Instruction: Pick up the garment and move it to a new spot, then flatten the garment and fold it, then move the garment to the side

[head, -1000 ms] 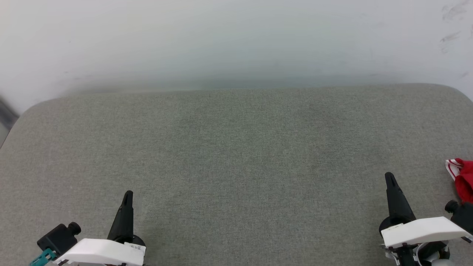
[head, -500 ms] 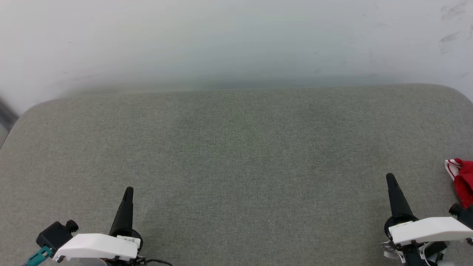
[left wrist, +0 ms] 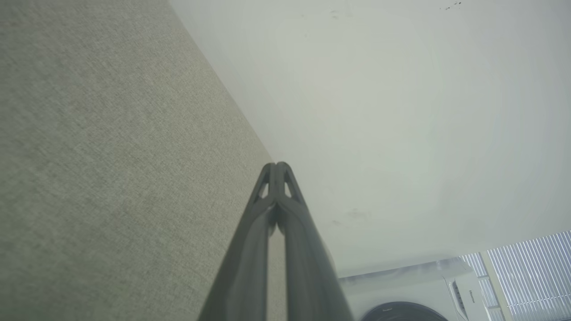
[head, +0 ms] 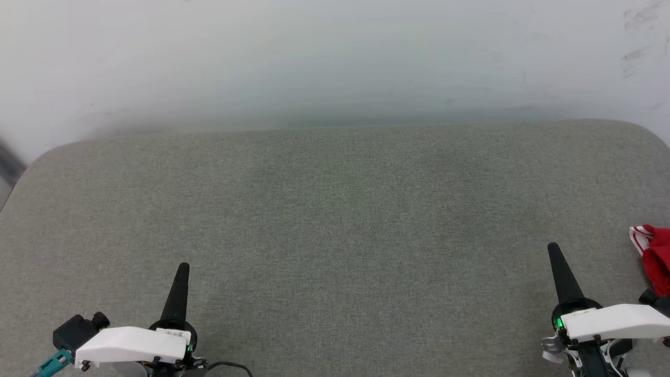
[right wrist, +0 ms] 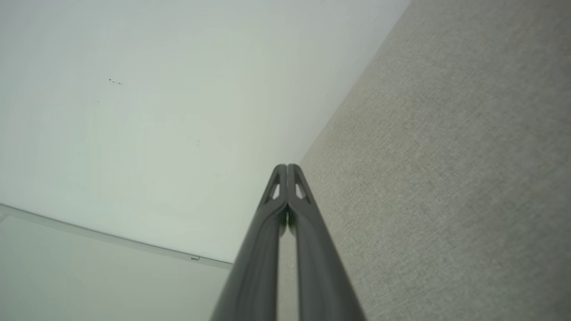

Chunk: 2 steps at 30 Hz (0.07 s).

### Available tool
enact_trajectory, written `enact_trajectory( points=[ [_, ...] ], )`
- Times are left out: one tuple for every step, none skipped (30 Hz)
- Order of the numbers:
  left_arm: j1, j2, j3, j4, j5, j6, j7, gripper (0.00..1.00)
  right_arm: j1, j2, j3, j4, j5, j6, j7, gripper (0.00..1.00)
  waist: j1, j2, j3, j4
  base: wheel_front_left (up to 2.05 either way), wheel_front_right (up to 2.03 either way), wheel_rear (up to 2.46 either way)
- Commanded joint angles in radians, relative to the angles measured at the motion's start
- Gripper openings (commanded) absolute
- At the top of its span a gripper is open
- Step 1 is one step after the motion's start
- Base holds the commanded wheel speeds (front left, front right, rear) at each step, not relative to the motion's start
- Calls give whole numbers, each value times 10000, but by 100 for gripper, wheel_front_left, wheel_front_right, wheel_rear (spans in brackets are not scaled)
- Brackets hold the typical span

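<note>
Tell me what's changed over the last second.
Very little. The left gripper straightened slightly, its wrist easing left. The right gripper slid slightly right at the wrist. Both stayed shut and empty. The red shirt stayed at the grey pad's right edge.

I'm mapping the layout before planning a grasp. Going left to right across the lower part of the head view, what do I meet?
left gripper → right gripper → garment, cut off by the right edge
</note>
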Motion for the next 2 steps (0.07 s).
enact_trajectory(
  points=[
    [-246,17,44,-31,-230,-33,77,0,-205,-35,-37,-52,269,-1,53,0,0,0,-3,-1,0,0,0],
    [-262,13,53,-16,-327,-34,99,0,-208,-34,-46,-46,372,-1,83,0,0,0,-4,-2,0,0,0]
  ],
)
